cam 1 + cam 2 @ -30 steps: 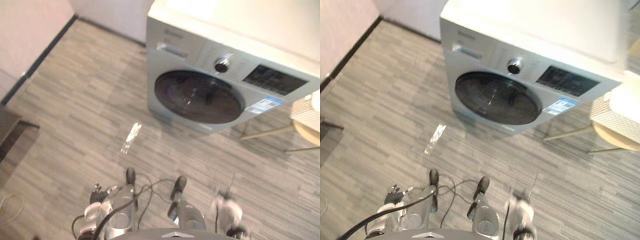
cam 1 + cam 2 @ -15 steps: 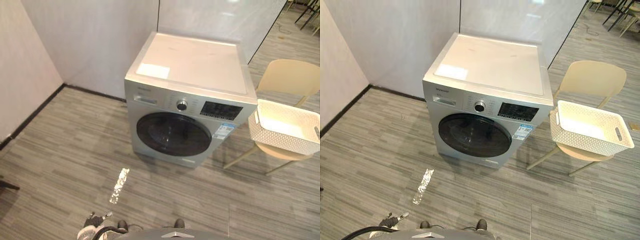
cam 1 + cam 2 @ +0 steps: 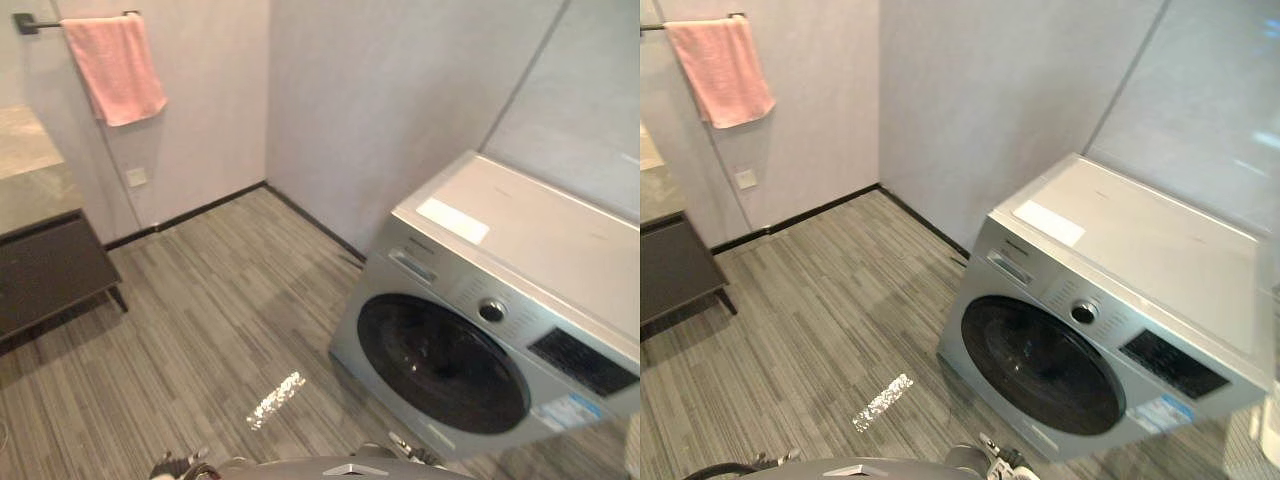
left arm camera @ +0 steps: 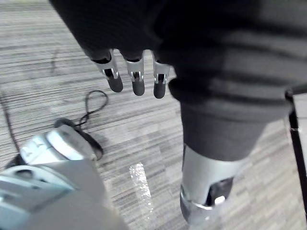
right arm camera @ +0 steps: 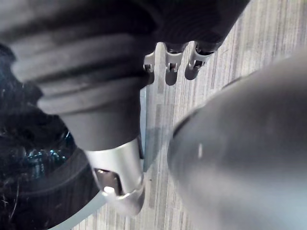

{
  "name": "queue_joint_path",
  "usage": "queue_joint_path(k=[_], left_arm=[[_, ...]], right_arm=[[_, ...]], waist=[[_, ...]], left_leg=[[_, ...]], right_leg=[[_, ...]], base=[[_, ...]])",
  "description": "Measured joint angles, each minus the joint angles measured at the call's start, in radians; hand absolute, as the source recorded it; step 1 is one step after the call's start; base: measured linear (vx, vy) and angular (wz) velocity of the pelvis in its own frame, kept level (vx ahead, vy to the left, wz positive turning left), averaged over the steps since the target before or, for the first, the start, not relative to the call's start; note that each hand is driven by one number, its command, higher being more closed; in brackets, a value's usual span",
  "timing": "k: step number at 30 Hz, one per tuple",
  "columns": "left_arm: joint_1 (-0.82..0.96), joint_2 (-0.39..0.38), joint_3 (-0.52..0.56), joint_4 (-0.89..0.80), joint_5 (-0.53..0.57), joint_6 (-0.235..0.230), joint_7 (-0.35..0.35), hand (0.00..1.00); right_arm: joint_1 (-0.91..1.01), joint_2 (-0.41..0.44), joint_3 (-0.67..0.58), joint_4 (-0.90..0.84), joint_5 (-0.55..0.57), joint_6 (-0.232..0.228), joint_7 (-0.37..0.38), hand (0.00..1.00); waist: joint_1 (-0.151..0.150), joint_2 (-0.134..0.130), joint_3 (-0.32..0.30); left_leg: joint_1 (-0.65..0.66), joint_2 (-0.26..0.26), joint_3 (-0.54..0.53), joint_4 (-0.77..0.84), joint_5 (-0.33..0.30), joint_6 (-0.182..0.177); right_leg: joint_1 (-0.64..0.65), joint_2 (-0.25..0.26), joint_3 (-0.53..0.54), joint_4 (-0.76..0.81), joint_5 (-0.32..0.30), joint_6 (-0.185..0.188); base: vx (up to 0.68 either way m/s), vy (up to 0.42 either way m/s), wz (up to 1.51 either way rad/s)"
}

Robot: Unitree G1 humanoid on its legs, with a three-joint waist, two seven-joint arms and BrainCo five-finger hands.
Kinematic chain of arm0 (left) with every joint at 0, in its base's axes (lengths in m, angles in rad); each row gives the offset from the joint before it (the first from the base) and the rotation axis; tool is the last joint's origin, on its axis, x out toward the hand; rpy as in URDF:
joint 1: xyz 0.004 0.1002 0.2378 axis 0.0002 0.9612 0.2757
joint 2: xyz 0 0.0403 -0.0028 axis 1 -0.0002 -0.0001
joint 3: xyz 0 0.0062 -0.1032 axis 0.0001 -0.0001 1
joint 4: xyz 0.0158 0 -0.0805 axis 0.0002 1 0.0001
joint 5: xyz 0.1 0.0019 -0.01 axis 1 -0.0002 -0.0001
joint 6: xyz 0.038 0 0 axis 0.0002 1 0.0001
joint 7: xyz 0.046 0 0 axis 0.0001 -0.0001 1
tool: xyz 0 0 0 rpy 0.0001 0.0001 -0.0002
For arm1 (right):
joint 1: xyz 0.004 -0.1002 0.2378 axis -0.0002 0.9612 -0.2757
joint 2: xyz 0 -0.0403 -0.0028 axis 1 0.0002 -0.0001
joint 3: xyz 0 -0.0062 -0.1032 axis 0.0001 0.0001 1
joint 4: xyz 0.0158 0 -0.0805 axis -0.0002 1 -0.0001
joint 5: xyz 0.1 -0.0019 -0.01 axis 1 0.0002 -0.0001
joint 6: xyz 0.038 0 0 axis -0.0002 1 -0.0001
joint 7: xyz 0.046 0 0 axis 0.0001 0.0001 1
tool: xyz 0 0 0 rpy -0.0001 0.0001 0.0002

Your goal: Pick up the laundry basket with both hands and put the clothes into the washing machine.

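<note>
The silver washing machine stands against the wall at the right, its round dark door shut. In the left wrist view my left hand hangs over the floor with relaxed, nearly straight fingers, the thumb apart, and nothing in it. My right hand hangs the same way beside the machine's dark door glass, holding nothing. A pale sliver shows at the right edge past the machine; I cannot tell what it is.
A pink towel hangs from a rail on the far wall at the left. Below it a dark low cabinet stands against the wall. Grey plank floor lies open between the cabinet and the machine.
The whole picture has swung to the left: the camera moved. The chair with the white basket has gone out at the right, and the towel and cabinet have come in.
</note>
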Motion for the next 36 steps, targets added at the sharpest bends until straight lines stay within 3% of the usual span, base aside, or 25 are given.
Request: queue_joint_path(k=[1,2,3,5,6,7,8,9,10,12,13,14,16,19,20,21,22,23,24,25,26,29,32,36], left_arm=[[0.001,-0.005,0.022,-0.008,0.0,0.002,0.0,0.0],[0.003,-0.015,0.064,-0.029,0.003,0.0,0.0,0.0],[0.002,-0.017,0.084,-0.046,0.019,-0.002,-0.001,0.0],[-0.003,-0.014,0.115,-0.094,0.039,-0.004,-0.003,0.0],[-0.004,-0.019,0.14,-0.113,0.041,-0.004,-0.004,0.0],[-0.006,-0.024,0.15,-0.116,0.047,-0.004,-0.005,0.0],[-0.009,-0.058,0.154,-0.118,0.057,-0.004,-0.006,0.0],[-0.01,-0.076,0.15,-0.117,0.057,-0.003,-0.006,0.0],[-0.011,-0.103,0.125,-0.117,0.056,-0.004,-0.005,0.0],[-0.014,-0.098,0.093,-0.116,0.053,-0.004,-0.003,0.0],[-0.032,-0.1,0.072,-0.126,0.036,-0.012,0.001,0.0],[-0.034,-0.101,0.07,-0.128,0.033,-0.013,0.001,0.0],[-0.052,-0.104,0.047,-0.132,0.028,-0.02,0.003,0.0],[-0.064,-0.097,-0.005,-0.119,0.029,-0.021,0.005,0.0],[-0.07,-0.098,-0.058,-0.111,0.03,-0.029,0.003,0.0],[-0.071,-0.097,-0.06,-0.111,0.031,-0.03,0.003,0.0],[-0.071,-0.095,-0.064,-0.111,0.035,-0.03,0.005,0.0],[-0.068,-0.093,-0.067,-0.109,0.036,-0.03,0.005,0.0],[-0.067,-0.094,-0.072,-0.1,0.035,-0.03,0.004,0.0],[-0.067,-0.079,-0.07,-0.099,0.038,-0.03,0.004,0.0],[-0.061,-0.057,-0.061,-0.09,0.043,-0.029,0.003,0.0],[-0.024,-0.04,-0.015,-0.057,0.057,-0.02,0.004,0.0],[0.019,-0.023,-0.005,-0.019,0.058,-0.017,0.003,0.0],[0.025,-0.018,-0.03,-0.018,0.075,-0.017,0.003,0.0]], right_arm=[[0.012,-0.001,0.0,-0.008,0.0,0.003,0.0,0.0],[0.031,0.0,-0.001,-0.024,-0.003,0.008,0.0,0.0],[0.037,0.002,-0.002,-0.028,-0.01,0.013,0.001,0.0],[0.045,0.006,-0.002,-0.025,-0.022,0.031,0.004,0.0],[0.046,0.005,0.007,-0.026,-0.022,0.038,0.007,0.0],[0.049,0.0,0.01,-0.024,-0.022,0.04,0.011,0.0],[0.053,-0.021,0.005,-0.021,-0.025,0.042,0.017,0.0],[0.052,-0.029,0.005,-0.024,-0.028,0.04,0.019,0.0],[0.034,-0.039,0.003,-0.025,-0.047,0.04,0.026,0.0],[0.02,-0.041,0.006,-0.025,-0.058,0.042,0.026,0.0],[0.015,-0.042,0.008,-0.017,-0.052,0.066,0.035,0.0],[0.015,-0.044,0.009,-0.015,-0.047,0.076,0.039,0.0],[0.012,-0.062,0.029,-0.006,0.008,0.118,0.054,0.0],[0.016,-0.06,0.034,-0.006,0.031,0.11,0.055,0.0],[0.018,-0.05,0.035,-0.016,0.027,0.066,0.018,0.0],[0.017,-0.048,0.034,-0.021,0.029,0.059,0.013,0.0],[0.004,-0.045,0.033,-0.026,0.029,0.035,-0.003,0.0],[-0.011,-0.048,0.032,-0.026,0.029,0.019,-0.007,0.0],[-0.019,-0.053,0.032,-0.026,0.029,0.014,-0.007,0.0],[-0.035,-0.04,0.034,-0.026,0.028,0.003,-0.008,0.0],[-0.046,-0.018,0.031,-0.024,0.028,0.001,-0.006,0.0],[-0.056,0.004,0.0,0.006,0.019,0.002,-0.006,0.0],[-0.033,0.019,-0.028,0.021,0.017,0.004,-0.002,0.0],[-0.011,0.018,-0.033,0.022,-0.024,0.006,0.001,0.0]], waist=[[0.006,0.0,0.0],[0.009,0.0,0.0],[0.003,0.0,0.0],[0.005,-0.019,0.01],[0.003,-0.012,0.013],[0.002,-0.022,0.009],[0.004,0.013,0.009],[0.005,0.029,0.005],[0.005,0.052,-0.006],[-0.004,0.069,-0.014],[-0.003,0.064,-0.012],[0.0,0.062,-0.011],[0.009,0.079,0.008],[-0.001,0.072,0.03],[-0.006,0.075,0.03],[-0.008,0.075,0.03],[-0.006,0.073,0.031],[-0.005,0.085,0.031],[-0.002,0.102,0.031],[0.019,0.096,0.031],[0.021,0.066,0.026],[0.028,0.039,0.023],[0.021,0.019,-0.005],[0.013,0.018,-0.013]], left_leg=[[-0.002,0.001,-0.014,0.003,-0.009,-0.003],[-0.007,0.006,-0.051,0.005,-0.025,-0.005],[-0.025,0.014,-0.102,0.017,-0.045,-0.021],[-0.039,0.015,-0.186,0.034,-0.081,-0.069],[-0.03,0.046,-0.236,0.02,-0.098,-0.101],[-0.019,0.068,-0.25,0.02,-0.1,-0.115],[-0.045,0.081,-0.251,0.111,-0.121,-0.126],[-0.059,0.084,-0.251,0.157,-0.132,-0.117],[-0.073,0.071,-0.245,0.252,-0.138,-0.092],[-0.111,0.08,-0.224,0.31,-0.108,-0.062],[-0.149,0.089,-0.203,0.365,-0.059,-0.093],[-0.158,0.091,-0.19,0.377,-0.049,-0.101],[-0.239,0.147,0.039,0.496,0.039,-0.133],[-0.237,0.227,0.33,0.506,0.1,-0.139],[-0.236,0.248,0.455,0.478,0.029,-0.124],[-0.238,0.246,0.468,0.463,0.013,-0.126],[-0.239,0.222,0.495,0.35,-0.018,-0.124],[-0.231,0.196,0.512,0.178,0.01,-0.121],[-0.224,0.191,0.511,0.107,0.062,-0.107],[-0.2,0.166,0.538,0.049,0.085,-0.097],[-0.179,0.134,0.555,0.0,0.104,-0.081],[-0.143,0.093,0.58,-0.016,0.092,-0.056],[-0.089,0.041,0.589,-0.118,0.102,-0.044],[-0.033,0.037,0.588,-0.185,0.104,-0.042]], right_leg=[[-0.012,0.013,0.035,-0.054,-0.004,0.005],[-0.022,0.048,0.152,-0.19,-0.004,0.006],[-0.01,0.082,0.287,-0.322,-0.005,0.006],[0.002,0.101,0.397,-0.415,-0.043,0.005],[-0.008,0.124,0.362,-0.353,-0.005,0.061],[-0.017,0.133,0.331,-0.331,-0.005,0.061],[-0.02,0.146,0.268,-0.298,-0.02,0.054],[-0.017,0.155,0.246,-0.298,-0.025,0.045],[-0.001,0.179,0.192,-0.321,-0.026,0.011],[0.028,0.205,0.133,-0.358,-0.024,-0.016],[0.061,0.211,0.084,-0.396,-0.007,-0.028],[0.068,0.211,0.077,-0.405,-0.001,-0.027],[0.148,0.216,0.04,-0.47,0.03,-0.04],[0.234,0.179,0.015,-0.535,0.047,-0.037],[0.276,0.149,-0.027,-0.574,0.051,-0.031],[0.282,0.145,-0.033,-0.58,0.051,-0.03],[0.292,0.129,-0.053,-0.596,0.048,-0.021],[0.285,0.121,-0.074,-0.591,0.03,-0.006],[0.28,0.127,-0.081,-0.582,0.022,0.005],[0.277,0.111,-0.052,-0.583,0.018,0.01],[0.283,0.095,-0.026,-0.609,0.024,0.015],[0.307,0.059,0.008,-0.632,0.033,0.02],[0.311,0.02,0.025,-0.648,0.042,0.02],[0.306,0.024,0.024,-0.58,0.064,0.014]], base=[[0.14,-0.265,1.15],[0.18,-0.335,1.27],[0.25,-0.464,1.39],[0.32,-0.611,1.44],[0.24,-0.483,1.32],[0.25,-0.527,1.12],[0.17,-0.341,0.7],[0.25,-0.46,0.8],[0.2,-0.308,0.59],[0.22,-0.293,0.92],[0.15,-0.194,0.89],[0.2,-0.261,0.66],[0.16,-0.167,0.31],[0.07,-0.02,0.41],[0.05,0.036,0.78],[0.02,0.069,0.93],[-0.03,0.129,0.66],[-0.03,0.177,0.66],[-0.02,0.201,0.27],[0.06,0.158,0.1],[0.09,0.134,0.02],[0.12,0.163,-0.16],[0.16,0.148,-0.04],[0.17,0.056,-0.1]])
